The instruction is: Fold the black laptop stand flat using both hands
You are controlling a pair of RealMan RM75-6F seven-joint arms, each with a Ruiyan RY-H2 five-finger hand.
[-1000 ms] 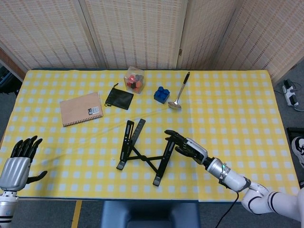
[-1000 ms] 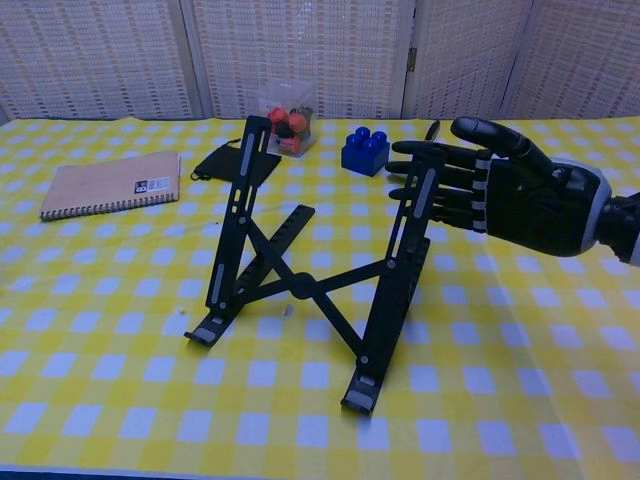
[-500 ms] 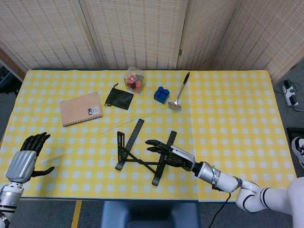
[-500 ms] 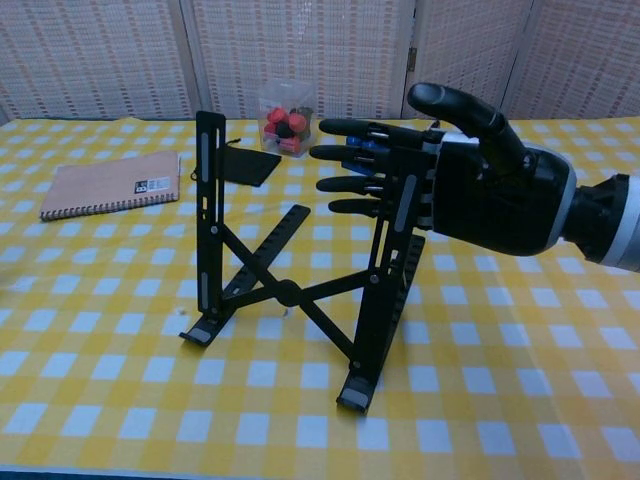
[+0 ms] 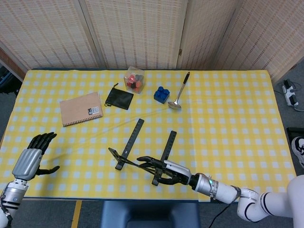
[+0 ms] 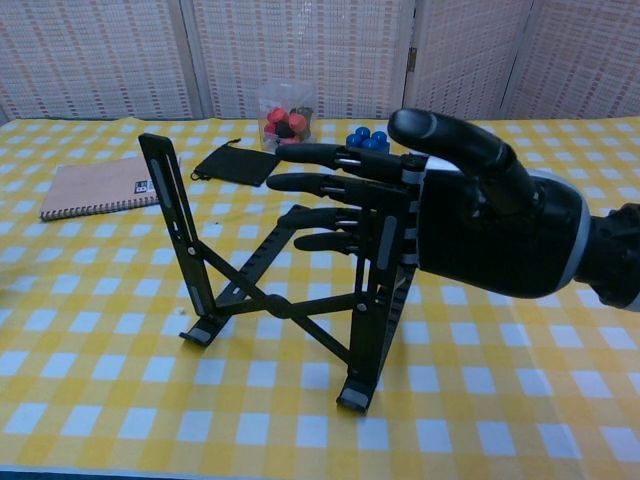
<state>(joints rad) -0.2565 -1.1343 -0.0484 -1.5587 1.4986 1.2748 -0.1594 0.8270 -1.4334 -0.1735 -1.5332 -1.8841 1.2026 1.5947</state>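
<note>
Black laptop stand (image 6: 270,300), slotted bars crossed; right robot hand (image 6: 470,225) flat against it; left robot hand (image 5: 32,159) spread, empty.

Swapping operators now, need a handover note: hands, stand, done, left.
Right hand: fingers extended, laid against the black laptop stand's right leg; no closed grasp visible.
Left hand: open, off the table's left front corner, far from the stand.
Stand: standing near the table's front centre, X-brace open.
Done: right hand has tilted the stand's upper frame toward the front.
Left: bring the left hand to the left leg, press the legs together, lay it flat.
</note>
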